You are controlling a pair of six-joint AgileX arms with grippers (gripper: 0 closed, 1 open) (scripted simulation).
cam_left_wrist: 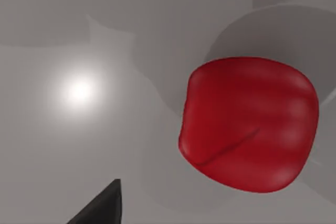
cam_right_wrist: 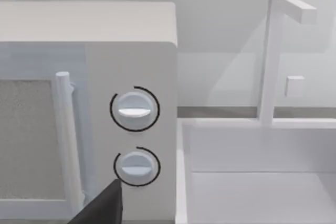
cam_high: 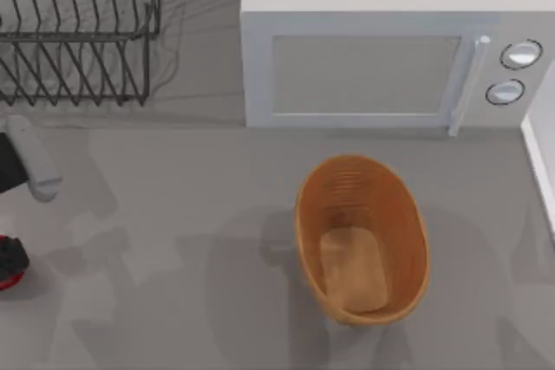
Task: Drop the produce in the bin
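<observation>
The produce [cam_left_wrist: 249,124], a glossy round red fruit, lies on the grey table and looms close in the left wrist view. From above, only a sliver of the produce [cam_high: 9,282] peeks out at the table's far left edge, under my left gripper [cam_high: 9,259]. One dark fingertip [cam_left_wrist: 102,208] stands apart from the fruit without touching it, so the left gripper is open. The bin [cam_high: 401,205], an oval orange-brown basket with a tan floor, sits right of centre with nothing in it. My right arm is parked; its fingertip [cam_right_wrist: 105,205] faces the microwave.
A white microwave [cam_high: 364,67] stands behind the basket, its door handle [cam_high: 464,84] and two knobs at the right. A black wire dish rack [cam_high: 78,32] fills the back left. A white sink [cam_right_wrist: 262,182] with a faucet [cam_right_wrist: 270,56] lies right of the microwave.
</observation>
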